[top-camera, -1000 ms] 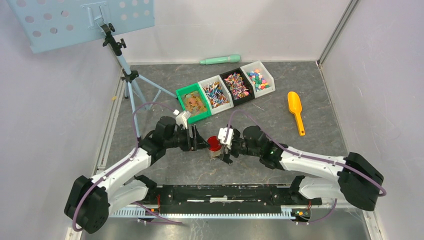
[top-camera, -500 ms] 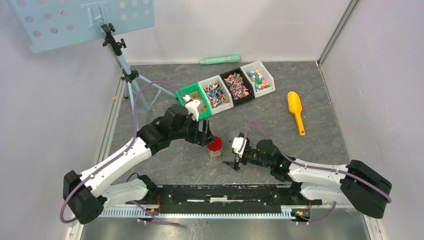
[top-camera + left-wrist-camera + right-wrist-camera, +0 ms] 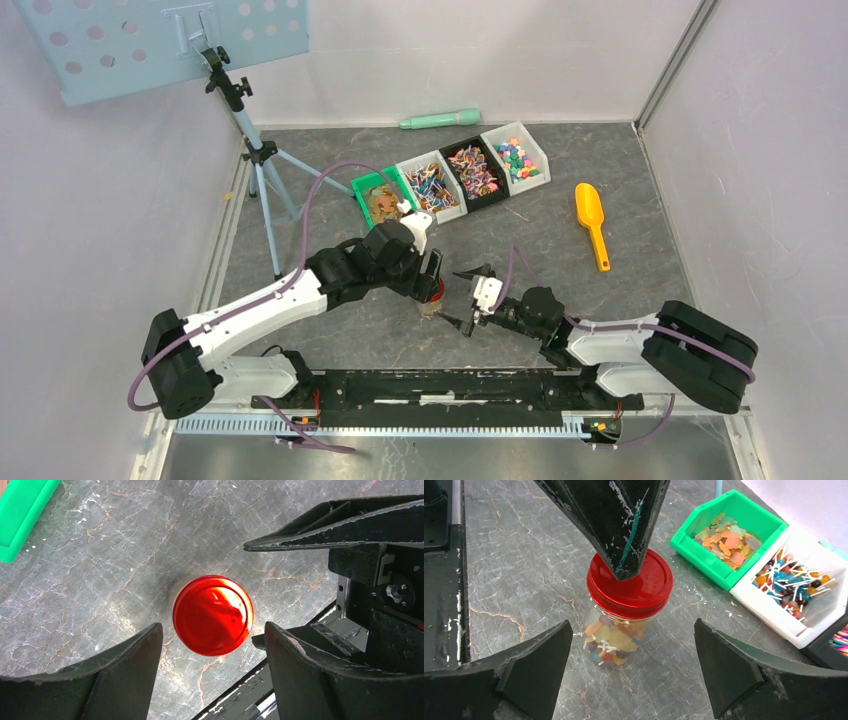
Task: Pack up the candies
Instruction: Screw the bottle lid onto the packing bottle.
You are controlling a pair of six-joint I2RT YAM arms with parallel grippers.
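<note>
A small clear jar with a red lid stands on the grey table and holds mixed candies. From above the lid shows as a red disc, and in the top view the jar sits between the two grippers. My left gripper is open and hangs just above the lid; one of its fingers covers the lid's far side. My right gripper is open and empty, just right of the jar and not touching it. More candies fill the bins.
A row of bins stands at the back: green, white, black, white. A yellow scoop lies at the right, a mint-green cylinder at the back wall, a tripod at the left.
My left gripper rose and moved right over the lid. My right gripper drew back from the jar to the right with its jaws open. The jar stayed put.
</note>
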